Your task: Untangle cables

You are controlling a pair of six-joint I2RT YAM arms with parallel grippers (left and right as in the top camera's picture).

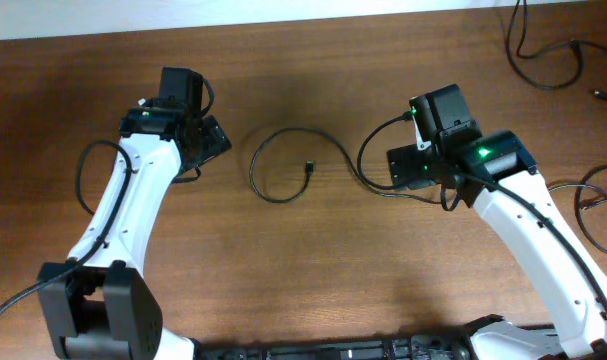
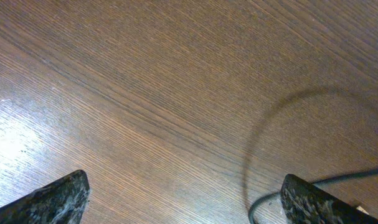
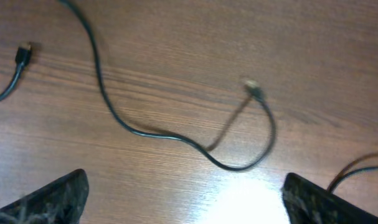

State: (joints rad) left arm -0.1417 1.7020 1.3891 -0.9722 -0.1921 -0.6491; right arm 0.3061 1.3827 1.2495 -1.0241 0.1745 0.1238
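Note:
One thin black cable (image 1: 254,165) lies in a loose loop on the wooden table (image 1: 313,260) between the two arms. Its small plug end (image 1: 309,166) points into the loop. My left gripper (image 1: 215,140) hovers just left of the loop, open and empty. In the left wrist view its fingers (image 2: 58,199) stand wide apart, and a bend of the cable (image 2: 258,204) lies beside the right one. My right gripper (image 1: 408,170) is open over the cable's right end. The right wrist view shows the cable (image 3: 132,129) curling to a metal-tipped plug (image 3: 251,86), with nothing between the fingertips (image 3: 326,199).
More thin black cables lie at the table's far right corner (image 1: 543,55) and along the right edge (image 1: 595,205). The arms' bases stand at the near edge (image 1: 93,300). A second plug end (image 3: 23,55) shows at the left of the right wrist view.

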